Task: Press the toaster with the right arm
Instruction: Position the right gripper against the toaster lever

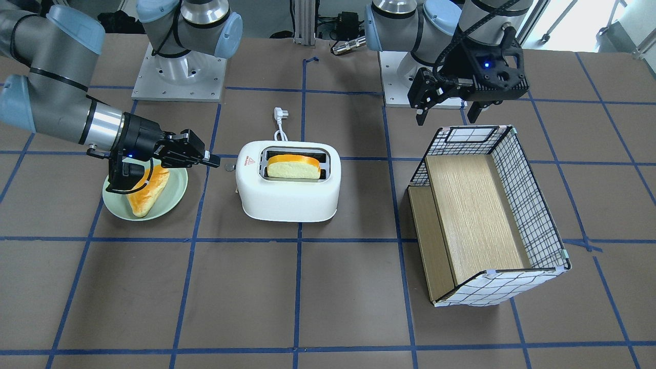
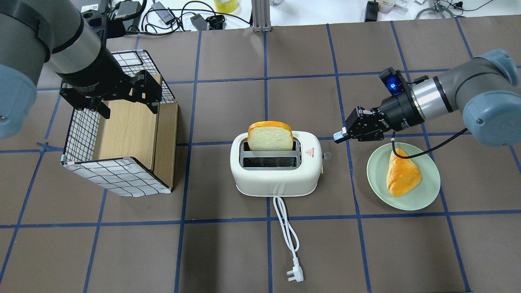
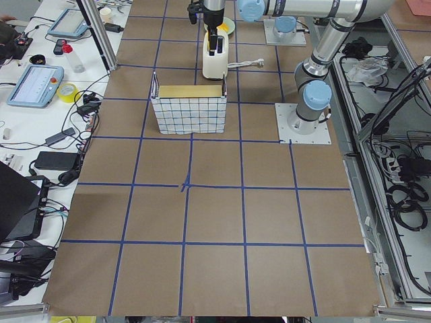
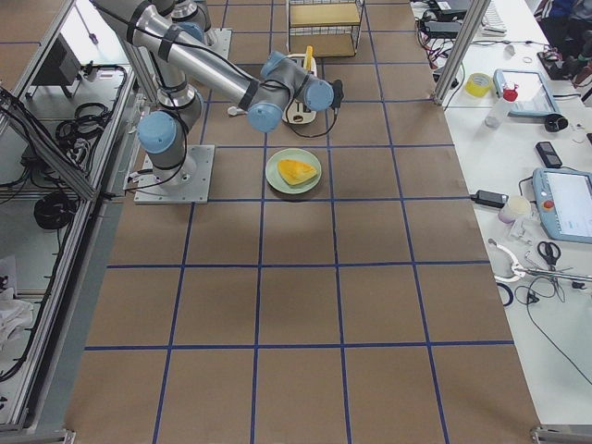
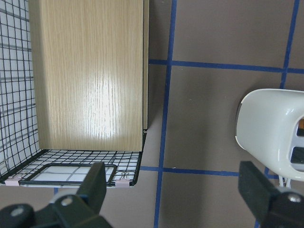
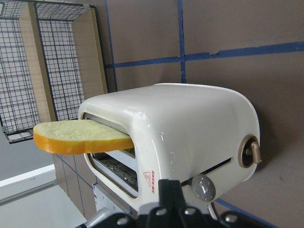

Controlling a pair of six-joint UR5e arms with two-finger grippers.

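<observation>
The white toaster stands mid-table with a slice of bread upright in its far slot. Its small round lever knob sticks out of the end that faces the right arm. My right gripper is shut and empty, its tip a short way from that end and apart from the knob. In the right wrist view the closed fingertips sit just beside the knob on the toaster. In the front view the right gripper is left of the toaster. My left gripper is open and empty above the basket.
A green plate with a wedge of bread lies under the right wrist. A wire basket with a wooden shelf stands on the left. The toaster's white cord and plug trail toward the robot.
</observation>
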